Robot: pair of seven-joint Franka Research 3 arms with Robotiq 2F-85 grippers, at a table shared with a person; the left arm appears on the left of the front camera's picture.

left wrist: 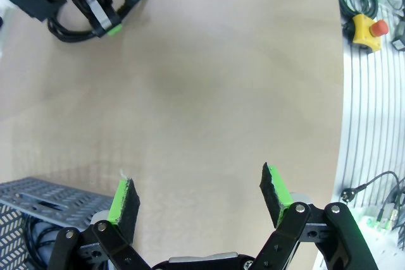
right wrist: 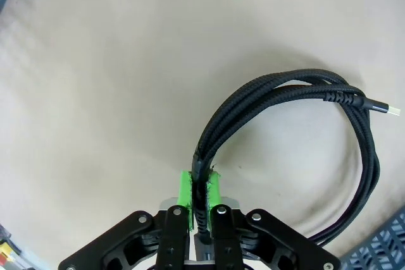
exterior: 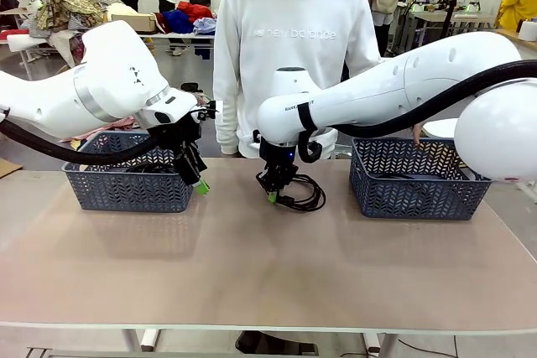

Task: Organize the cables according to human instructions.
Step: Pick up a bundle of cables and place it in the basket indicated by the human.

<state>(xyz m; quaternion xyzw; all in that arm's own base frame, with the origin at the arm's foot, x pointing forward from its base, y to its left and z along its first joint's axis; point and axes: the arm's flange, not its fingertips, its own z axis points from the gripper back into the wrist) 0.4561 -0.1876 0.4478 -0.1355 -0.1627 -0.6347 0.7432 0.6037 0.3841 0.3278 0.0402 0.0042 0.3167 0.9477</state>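
A coiled black braided cable lies on the table in the middle, near the far edge. My right gripper is shut on its bundled strands; in the right wrist view the green pads pinch the cable, and its plug end points away. My left gripper hangs open beside the left basket's right end. Its fingers stand wide apart over bare table, holding nothing. Another black cable lies inside the left basket.
Two dark grey mesh baskets sit at the far side, one left and one right. A person in a white sweatshirt stands behind the table. A yellow emergency-stop box sits off the table edge.
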